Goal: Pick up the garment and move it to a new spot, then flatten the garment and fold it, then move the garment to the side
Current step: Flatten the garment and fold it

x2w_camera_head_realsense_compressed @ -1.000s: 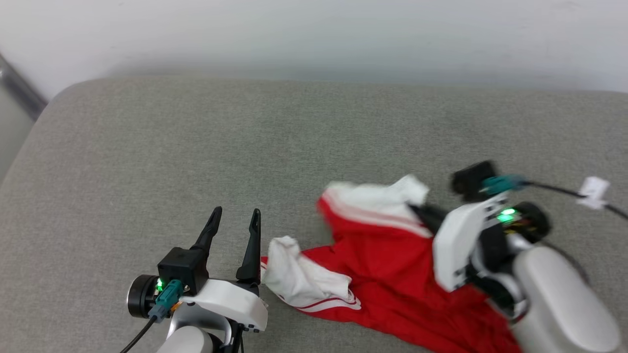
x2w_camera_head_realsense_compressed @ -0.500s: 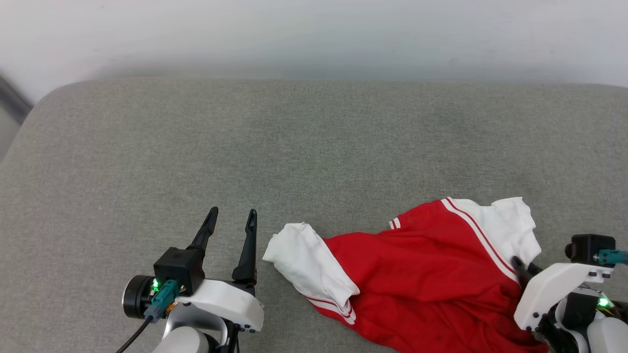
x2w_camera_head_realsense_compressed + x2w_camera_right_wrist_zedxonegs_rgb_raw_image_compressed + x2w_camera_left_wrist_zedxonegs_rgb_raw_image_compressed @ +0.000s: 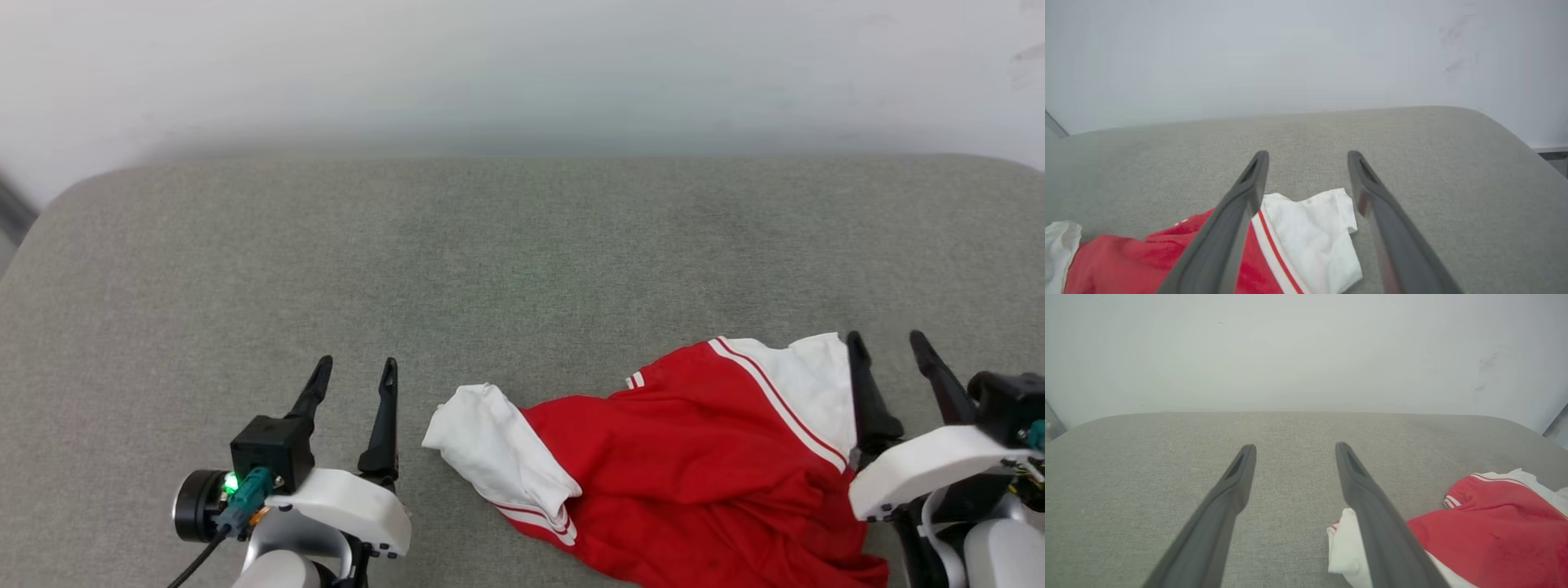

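- what are the fingers doing?
- both pairs are spread, gripping nothing. left gripper (image 3: pixel 356 363) is at lower left, right gripper (image 3: pixel 885 336) at lower right.
- and the garment (image 3: pixel 694 457)?
- rumpled at lower right on the grey cushion (image 3: pixel 490 245), one white sleeve beside the right fingers.

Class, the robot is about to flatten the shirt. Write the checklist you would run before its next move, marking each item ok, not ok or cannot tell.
1. Left gripper open, holding nothing: ok.
2. Right gripper open, holding nothing: ok.
3. Garment lying on the cushion: ok.
4. Garment flat: not ok, it is bunched and creased.
5. Sleeves within reach: ok, one sleeve beside the left gripper, the other sleeve at the right gripper.
6. Whole garment in view: not ok, it runs past the head view's bottom edge.
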You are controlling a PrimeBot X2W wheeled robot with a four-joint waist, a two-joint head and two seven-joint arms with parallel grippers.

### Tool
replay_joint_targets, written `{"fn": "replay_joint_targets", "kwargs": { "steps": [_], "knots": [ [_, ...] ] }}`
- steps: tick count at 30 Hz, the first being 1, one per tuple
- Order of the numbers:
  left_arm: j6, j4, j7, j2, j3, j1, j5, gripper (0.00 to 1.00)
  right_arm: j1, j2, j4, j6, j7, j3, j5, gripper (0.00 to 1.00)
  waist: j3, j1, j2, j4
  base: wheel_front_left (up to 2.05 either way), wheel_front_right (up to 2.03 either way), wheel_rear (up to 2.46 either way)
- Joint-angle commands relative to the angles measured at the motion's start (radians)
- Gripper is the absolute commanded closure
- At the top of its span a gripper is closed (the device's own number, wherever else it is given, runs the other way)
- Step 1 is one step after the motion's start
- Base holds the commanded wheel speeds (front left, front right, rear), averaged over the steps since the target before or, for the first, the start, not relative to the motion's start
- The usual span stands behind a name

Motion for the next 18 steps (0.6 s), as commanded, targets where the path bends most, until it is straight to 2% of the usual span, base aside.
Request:
{"fn": "replay_joint_targets", "kwargs": {
  "steps": [1, 6, 11, 12, 18],
  "knots": [
    [0.005, -0.008, 0.01, 0.01, 0.003, 0.002, -0.003, 0.0, 0.025, 0.008, -0.034, 0.0, -0.01, 0.015, -0.012, 0.0, -0.008, 0.0, -0.0001, -0.009, 0.0, 0.0, 0.0],
    [-0.013, -0.014, 0.065, 0.034, -0.008, -0.02, -0.011, 0.0, 0.075, 0.024, -0.124, 0.0, 0.003, 0.057, -0.024, 0.0, -0.019, 0.0, -0.0001, -0.023, 0.0, 0.0, 0.0],
    [-0.091, -0.012, 0.245, 0.056, -0.065, -0.105, -0.051, 0.0, 0.137, 0.041, -0.23, 0.0, 0.037, 0.096, -0.031, 0.0, -0.016, 0.0, -0.0001, -0.041, 0.0, 0.0, 0.0],
    [-0.091, -0.012, 0.245, 0.056, -0.065, -0.105, -0.051, 0.0, 0.137, 0.041, -0.23, 0.0, 0.037, 0.096, -0.031, 0.0, -0.016, 0.0, -0.0001, -0.041, 0.0, 0.0, 0.0],
    [-0.182, 0.044, 0.458, 0.078, -0.127, -0.21, -0.096, 0.0, 0.146, 0.05, -0.29, 0.0, 0.053, 0.128, -0.031, 0.0, 0.027, 0.0, -0.0001, -0.071, 0.0, 0.0, 0.0]
  ]
}}
